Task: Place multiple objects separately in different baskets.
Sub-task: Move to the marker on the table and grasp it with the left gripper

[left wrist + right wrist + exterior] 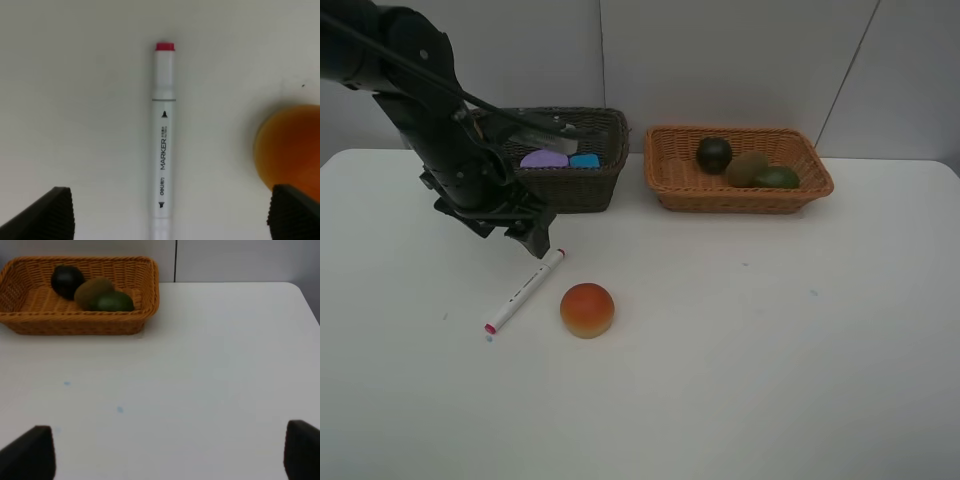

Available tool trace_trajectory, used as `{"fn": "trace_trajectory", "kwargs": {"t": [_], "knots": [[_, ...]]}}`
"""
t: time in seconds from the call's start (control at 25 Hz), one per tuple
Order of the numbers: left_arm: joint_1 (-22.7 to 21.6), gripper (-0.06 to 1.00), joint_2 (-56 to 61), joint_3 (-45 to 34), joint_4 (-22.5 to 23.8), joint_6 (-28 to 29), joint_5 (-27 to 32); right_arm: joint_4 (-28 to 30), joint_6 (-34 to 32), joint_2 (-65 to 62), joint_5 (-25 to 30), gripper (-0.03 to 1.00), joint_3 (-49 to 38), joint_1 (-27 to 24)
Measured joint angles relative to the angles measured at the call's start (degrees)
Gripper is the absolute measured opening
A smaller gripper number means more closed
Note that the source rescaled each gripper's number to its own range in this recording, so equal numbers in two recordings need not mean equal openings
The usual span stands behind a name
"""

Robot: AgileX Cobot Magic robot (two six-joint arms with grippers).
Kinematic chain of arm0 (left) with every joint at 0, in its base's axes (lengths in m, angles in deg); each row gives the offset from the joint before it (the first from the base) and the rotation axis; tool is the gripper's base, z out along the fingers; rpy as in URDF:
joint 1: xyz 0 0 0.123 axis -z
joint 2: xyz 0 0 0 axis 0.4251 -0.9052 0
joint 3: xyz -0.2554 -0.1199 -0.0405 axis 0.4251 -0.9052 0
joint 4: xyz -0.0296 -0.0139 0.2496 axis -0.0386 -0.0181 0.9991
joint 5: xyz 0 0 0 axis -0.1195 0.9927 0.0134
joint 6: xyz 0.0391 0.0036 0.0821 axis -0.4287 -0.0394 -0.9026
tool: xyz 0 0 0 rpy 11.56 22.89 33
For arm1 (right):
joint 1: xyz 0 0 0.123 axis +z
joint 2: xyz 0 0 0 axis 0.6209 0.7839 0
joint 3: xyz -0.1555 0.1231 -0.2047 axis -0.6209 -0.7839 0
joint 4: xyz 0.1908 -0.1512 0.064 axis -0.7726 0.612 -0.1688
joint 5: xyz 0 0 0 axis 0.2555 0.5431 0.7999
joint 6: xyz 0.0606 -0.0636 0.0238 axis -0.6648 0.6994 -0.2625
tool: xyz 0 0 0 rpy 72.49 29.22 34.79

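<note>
Marker (163, 150): light, rigid, smooth, likely to roll; grip mid-barrel; left gripper (167, 215) spread wide, empty

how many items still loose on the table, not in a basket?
2: the marker lying under the left gripper, and the orange fruit just beside it. None seem hidden.

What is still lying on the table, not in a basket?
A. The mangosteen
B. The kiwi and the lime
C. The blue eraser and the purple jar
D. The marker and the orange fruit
D: the marker and the orange fruit lie on the white table, while the other things sit inside the two baskets.
</note>
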State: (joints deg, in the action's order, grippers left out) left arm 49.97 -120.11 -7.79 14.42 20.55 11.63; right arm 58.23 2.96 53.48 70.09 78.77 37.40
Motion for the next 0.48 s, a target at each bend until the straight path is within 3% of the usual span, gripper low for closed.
{"fn": "trace_trajectory", "kwargs": {"t": [0.48], "knots": [[0.00,1.00,-10.17,-0.07,0.13,0.17,-3.32,0.00,0.00,0.00,0.00,1.00,0.00,0.00]]}}
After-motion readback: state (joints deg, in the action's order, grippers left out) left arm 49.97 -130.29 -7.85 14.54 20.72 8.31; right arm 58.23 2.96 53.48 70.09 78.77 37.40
